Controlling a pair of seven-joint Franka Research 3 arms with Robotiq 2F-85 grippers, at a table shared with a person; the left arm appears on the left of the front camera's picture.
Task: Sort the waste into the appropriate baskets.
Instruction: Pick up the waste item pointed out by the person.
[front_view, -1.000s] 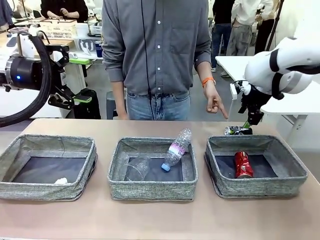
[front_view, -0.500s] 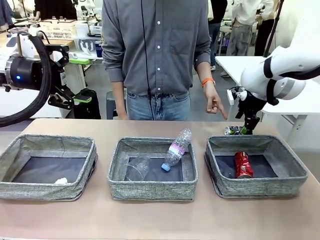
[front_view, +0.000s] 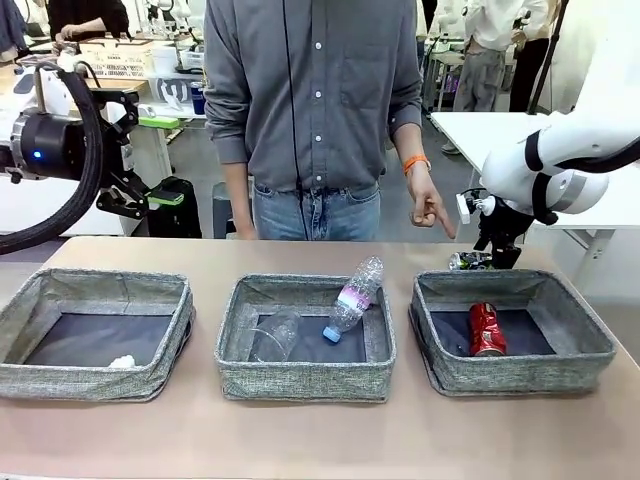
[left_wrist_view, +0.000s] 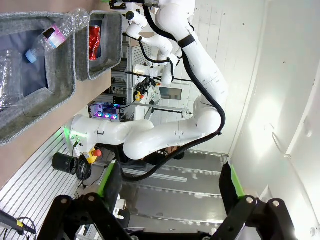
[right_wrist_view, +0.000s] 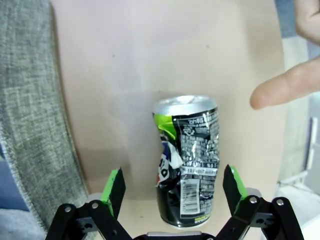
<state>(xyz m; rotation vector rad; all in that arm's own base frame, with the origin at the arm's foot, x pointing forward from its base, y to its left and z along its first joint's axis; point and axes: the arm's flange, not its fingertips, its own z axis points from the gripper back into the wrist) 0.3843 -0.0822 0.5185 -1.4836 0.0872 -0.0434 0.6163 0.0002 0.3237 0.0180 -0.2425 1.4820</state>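
1. Dark can (front_view: 469, 261) lies on the table at 12 o'clock of the right basket (front_view: 512, 378), just behind its rim; right gripper (front_view: 497, 256) above it; person's hand (front_view: 428, 208) points nearby.
2. Left wrist view: left gripper (left_wrist_view: 169, 187) parted, empty, aloft.
3. Right wrist view: fingers (right_wrist_view: 114, 187) spread either side of the crumpled can (right_wrist_view: 188, 157). Risk: dented wall may slip; fingertip (right_wrist_view: 280, 91) close at 2 o'clock.

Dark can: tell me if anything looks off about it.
The dark can is crumpled, its side dented, and it lies on the table behind the right basket instead of inside one. The right gripper is open around it, and a finger points at it.
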